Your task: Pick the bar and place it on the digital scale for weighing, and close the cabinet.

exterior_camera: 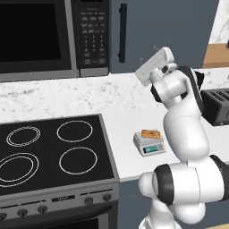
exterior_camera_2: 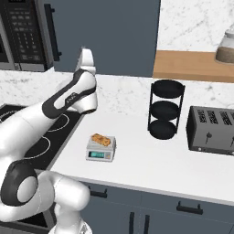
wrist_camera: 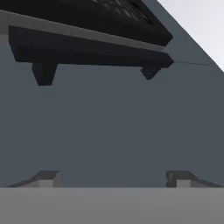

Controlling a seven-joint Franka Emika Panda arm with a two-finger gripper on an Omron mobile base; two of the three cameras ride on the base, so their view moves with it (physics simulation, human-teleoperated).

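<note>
Hand view has the gripper [wrist_camera: 113, 179], fingers spread wide and empty, facing the cabinet [wrist_camera: 113, 127] door, a stiff flat panel best pushed beside its handle [wrist_camera: 87, 54], while the bar [exterior_camera: 150, 133] rests on the digital scale [exterior_camera: 150, 144].

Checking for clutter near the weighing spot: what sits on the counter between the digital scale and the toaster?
In the right base view, a black three-tier rack stands between the digital scale and toaster.

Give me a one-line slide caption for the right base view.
Bar resting on the digital scale; arm raised toward the cabinet door.
</note>
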